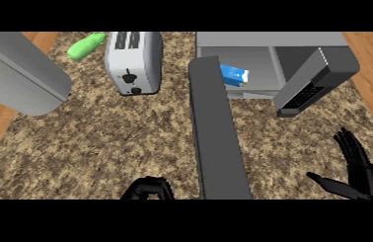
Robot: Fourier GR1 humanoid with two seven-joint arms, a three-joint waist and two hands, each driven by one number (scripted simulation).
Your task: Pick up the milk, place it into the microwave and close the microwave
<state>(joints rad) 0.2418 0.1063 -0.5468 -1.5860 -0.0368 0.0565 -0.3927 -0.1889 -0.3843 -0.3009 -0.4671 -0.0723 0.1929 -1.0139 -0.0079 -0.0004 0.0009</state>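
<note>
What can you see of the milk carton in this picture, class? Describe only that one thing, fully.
The milk carton is a small blue box with a white patch at its right end, looking like card. It sits inside the open microwave, at the left of the pale grey cavity, on the floor there as far as shows. The long dark door in front hides its left part. Neither hand touches it.
</note>
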